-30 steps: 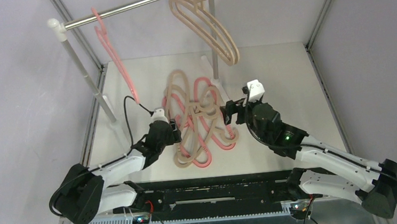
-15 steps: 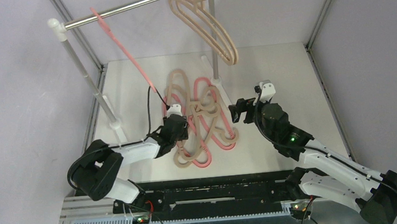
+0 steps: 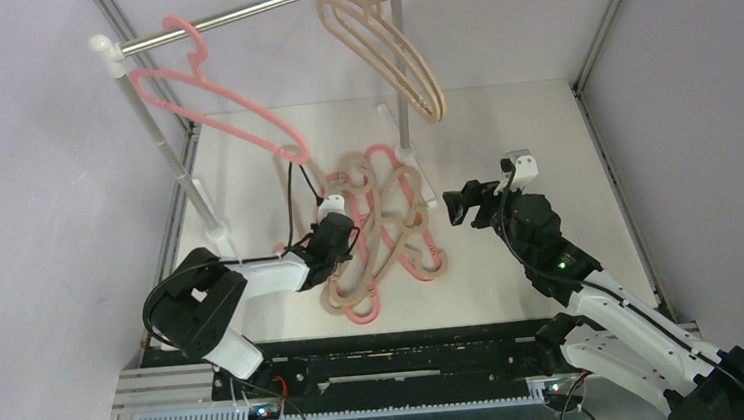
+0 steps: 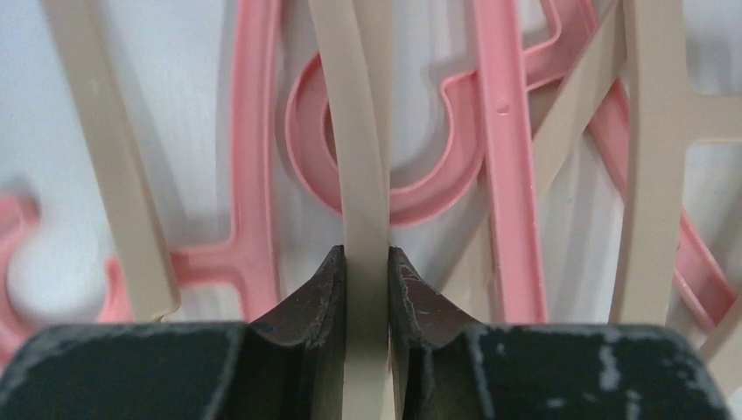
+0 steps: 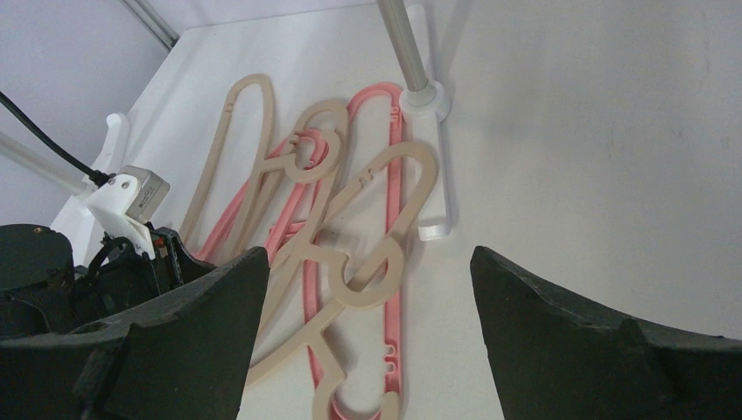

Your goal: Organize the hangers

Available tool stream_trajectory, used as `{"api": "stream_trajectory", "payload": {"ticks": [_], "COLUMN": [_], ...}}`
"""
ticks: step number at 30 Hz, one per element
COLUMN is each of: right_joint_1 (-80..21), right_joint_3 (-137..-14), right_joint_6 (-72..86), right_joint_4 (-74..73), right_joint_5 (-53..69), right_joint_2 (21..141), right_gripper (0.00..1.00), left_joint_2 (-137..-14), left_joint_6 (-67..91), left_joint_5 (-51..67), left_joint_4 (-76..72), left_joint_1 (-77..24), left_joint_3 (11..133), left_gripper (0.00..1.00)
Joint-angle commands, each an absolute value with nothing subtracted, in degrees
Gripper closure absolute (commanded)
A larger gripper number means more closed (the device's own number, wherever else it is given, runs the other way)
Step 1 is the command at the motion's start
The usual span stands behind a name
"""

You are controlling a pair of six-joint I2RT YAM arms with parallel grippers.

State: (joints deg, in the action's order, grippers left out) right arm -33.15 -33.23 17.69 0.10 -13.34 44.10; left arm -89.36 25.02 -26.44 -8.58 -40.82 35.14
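Hangers [image 3: 382, 231] piled at table [image 3: 512, 129] centre. Beige hanger [image 4: 357, 131] clamped by left gripper [image 4: 366, 262]. Right gripper [image 5: 367, 255] held wide, nothing gripped, beside pile. Pink hanger [image 3: 230, 111] hung on rail [image 3: 252, 12].

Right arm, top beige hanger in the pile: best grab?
Pinch the top beige hanger on its long side bar, from straight above, jaws across the strip. It lies flat on the pile, so there is probably no side access.
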Motion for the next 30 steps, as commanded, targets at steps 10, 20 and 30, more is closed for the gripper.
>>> {"api": "stream_trajectory", "payload": {"ticks": [10,20,30], "right_joint_1": [-31.87,-31.73,-31.73], "right_joint_3": [-33.05,-32.74,-32.56], "right_joint_6": [19.16,19.47,19.71], "right_joint_4": [2.90,2.55,2.20], "right_joint_5": [-11.25,-10.78,-11.04], "right_joint_2": [44.25,43.77,43.77], "right_gripper": [0.09,0.09,0.10], "left_joint_2": [-71.31,-66.00,-60.88], "left_joint_6": [24.70,27.46,28.67], "left_joint_5": [-30.20,-26.39,-24.70], "left_joint_4": [7.80,6.85,0.34], "left_joint_1": [-46.15,-46.84,-47.02], "left_joint_3": [40.69,39.08,34.73], "left_gripper": [0.88,0.82,0.99]}}
